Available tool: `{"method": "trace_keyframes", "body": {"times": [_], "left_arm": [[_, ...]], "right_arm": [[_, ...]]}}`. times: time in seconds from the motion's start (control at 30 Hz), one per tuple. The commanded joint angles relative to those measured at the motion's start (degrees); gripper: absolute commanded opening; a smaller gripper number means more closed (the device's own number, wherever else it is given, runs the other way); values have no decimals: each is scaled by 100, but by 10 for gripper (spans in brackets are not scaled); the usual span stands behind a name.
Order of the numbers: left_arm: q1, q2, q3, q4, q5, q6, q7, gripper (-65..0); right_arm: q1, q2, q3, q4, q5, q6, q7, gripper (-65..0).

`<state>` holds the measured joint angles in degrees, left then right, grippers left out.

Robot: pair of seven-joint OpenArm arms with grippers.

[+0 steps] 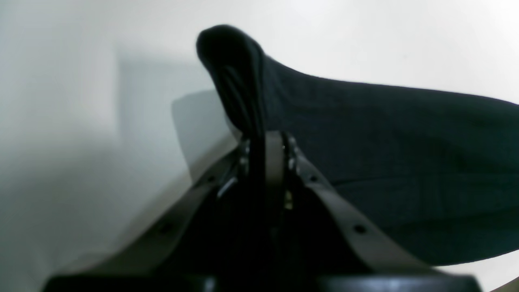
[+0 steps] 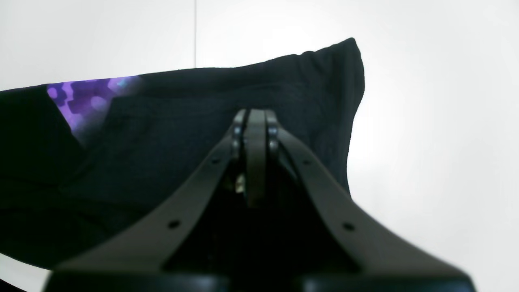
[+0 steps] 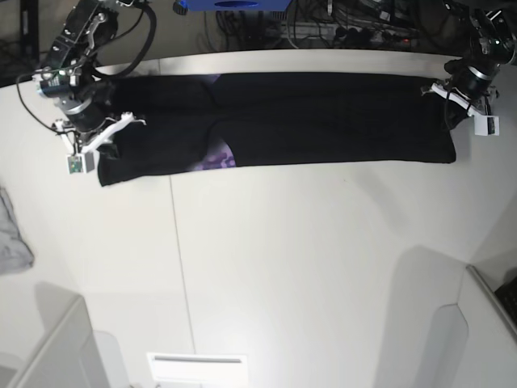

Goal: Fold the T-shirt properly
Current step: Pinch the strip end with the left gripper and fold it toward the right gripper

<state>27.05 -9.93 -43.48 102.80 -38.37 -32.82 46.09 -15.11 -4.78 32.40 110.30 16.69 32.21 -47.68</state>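
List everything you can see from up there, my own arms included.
T-shirt: one, black with purple patches, stretched across the far side of the table
Table: one, white, under the shirt
Grey cloth: one, grey, base view's left edge
Slotted piece: one, white, base view's bottom edge
Blue object: one, cut off at the top edge
Left gripper: one, black, jaws closed on the shirt
Right gripper: one, black, jaws shut over the shirt's other end

Both arms look alike from the front: the left arm (image 3: 478, 66) and the right arm (image 3: 74, 77) are mostly black, with silvery metal parts; pale, angular edges show near their ends; a thick black cable (image 3: 145, 50) loops beside the right one (thinner dark wiring curves there too).
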Motion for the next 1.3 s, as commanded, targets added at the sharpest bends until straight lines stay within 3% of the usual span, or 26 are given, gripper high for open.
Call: {"method": "trace_keyframes", "body": {"times": [0.0, 0.53, 0.7, 0.87, 1.03, 1.27], "left_arm": [[78, -22, -25, 203, -115, -19, -94, -650], [245, 268, 1751, 687, -115, 7, -85, -650], [78, 268, 2498, 669, -115, 622, -121, -650], [-151, 286, 3104, 643, -115, 860, -94, -650], [-300, 286, 3702, 643, -115, 1308, -103, -650], [-380, 286, 4239, 634, -115, 1563, -112, -650]], "right_arm": [[56, 34, 17, 130, 103, 19, 122, -650], [56, -107, 17, 130, 103, 19, 140, -650], [56, -107, 17, 122, 103, 19, 140, -650], [56, -116, 34, 122, 103, 19, 140, -650], [56, -89, 61, 122, 103, 19, 140, -650], [48, -81, 61, 122, 103, 19, 148, -650]]}}
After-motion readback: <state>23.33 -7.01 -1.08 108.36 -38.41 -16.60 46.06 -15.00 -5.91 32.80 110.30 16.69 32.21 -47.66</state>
